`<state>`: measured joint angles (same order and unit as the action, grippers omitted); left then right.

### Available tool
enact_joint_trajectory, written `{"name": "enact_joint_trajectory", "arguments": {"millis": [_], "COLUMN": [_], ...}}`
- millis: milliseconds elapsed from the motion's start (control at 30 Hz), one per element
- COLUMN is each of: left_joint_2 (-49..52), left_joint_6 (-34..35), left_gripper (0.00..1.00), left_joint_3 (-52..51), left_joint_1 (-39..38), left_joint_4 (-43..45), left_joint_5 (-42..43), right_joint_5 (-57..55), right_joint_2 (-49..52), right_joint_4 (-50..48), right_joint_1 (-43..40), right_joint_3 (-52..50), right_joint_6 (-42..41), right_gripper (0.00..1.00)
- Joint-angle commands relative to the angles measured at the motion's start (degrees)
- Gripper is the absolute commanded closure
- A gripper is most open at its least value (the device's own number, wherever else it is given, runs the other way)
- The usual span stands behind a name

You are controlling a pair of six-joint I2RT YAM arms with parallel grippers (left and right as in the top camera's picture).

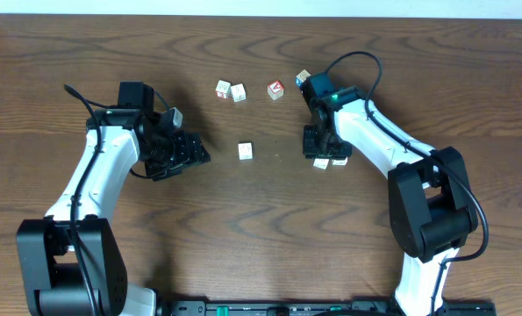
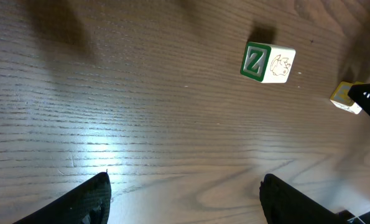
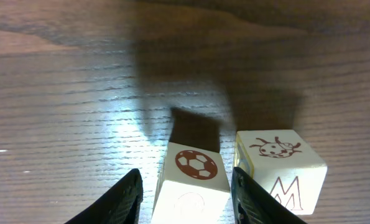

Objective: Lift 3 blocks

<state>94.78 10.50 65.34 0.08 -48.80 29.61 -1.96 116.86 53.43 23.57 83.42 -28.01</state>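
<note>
Dark brown wood-grain table (image 1: 261, 228), two white-and-black arms reaching in from the near edge.

Right gripper (image 3: 186, 179) down low over the wood, jaws partly apart, straddling the soccer-ball cube (image 3: 194, 186): small, cream, wooden, red-brown ball print on top. Thin gap visible on the cube's left side. Right finger close against it, touching or not, cannot tell. No firm clamp seen. Apparently resting on the table, shadow right behind it.

Just outside the right finger, the ladybug cube (image 3: 281, 168): same size, cream, ladybug on top, red letter M on the near face, flat on the wood. From overhead, both seen as a white pair side by side under the right gripper's tip.

Left gripper (image 1: 192, 155) spread wide, nothing between the fingers, over bare wood on the left side.

Ahead of it and well apart, the Z cube (image 2: 268, 62): cream, green-framed Z on one face, faint animal drawing on the next. Alone mid-table, between the two grippers.

Further back, in a loose row: pair of white red-marked cubes (image 1: 224, 89) just beside each other, red-faced cube (image 1: 276, 89), one more small cube (image 1: 303, 78) near the right arm, colours too small to tell.
</note>
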Motion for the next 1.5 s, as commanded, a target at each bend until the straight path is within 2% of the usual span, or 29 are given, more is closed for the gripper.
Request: {"name": "enact_joint_trajectory", "arguments": {"millis": [0,233,333,467,533,667,900,1300,1367,1467], "left_joint_2": [0.39,0.39,0.39,0.37,0.39,0.39,0.39,0.37,0.37,0.39], "left_joint_6": [-0.31,-0.33,-0.33,-0.31,-0.31,-0.31,-0.33,-0.31,-0.31,-0.31], "left_gripper": [0.23,0.23,0.23,0.23,0.23,0.23,0.23,0.23,0.23,0.23], "left_joint_3": [0.52,0.52,0.52,0.52,0.52,0.52,0.52,0.52,0.52,0.52], "left_joint_1": [-0.17,-0.17,-0.17,-0.17,-0.17,-0.17,-0.17,-0.17,-0.17,-0.17], "left_joint_4": [-0.13,-0.04,0.28,0.74,0.72,0.70,0.04,-1.27,-1.27,-1.27], "left_joint_5": [-0.33,-0.74,-0.74,-0.74,-0.74,-0.74,-0.76,-4.87,-4.87,-4.87], "right_joint_5": [-0.26,6.67,11.78,12.96,12.79,8.07,-2.51,-6.38,-6.34,-6.14], "right_joint_2": [0.35,0.37,0.44,0.83,1.18,2.40,5.92,8.28,9.05,9.60], "right_joint_4": [1.53,6.64,3.45,-3.21,-7.28,-12.48,-13.86,-15.28,-15.37,-15.15], "right_joint_1": [0.04,0.35,1.60,5.81,8.46,13.05,18.38,20.70,20.70,20.70], "right_joint_3": [3.80,13.16,13.38,11.43,10.16,9.35,9.35,9.35,9.35,9.35], "right_joint_6": [1.86,1.97,1.92,1.90,1.84,-1.44,-5.99,-8.39,-8.48,-9.27], "right_gripper": [0.55,0.54,0.53,0.52,0.48,0.46,0.45,0.45,0.46,0.55]}}
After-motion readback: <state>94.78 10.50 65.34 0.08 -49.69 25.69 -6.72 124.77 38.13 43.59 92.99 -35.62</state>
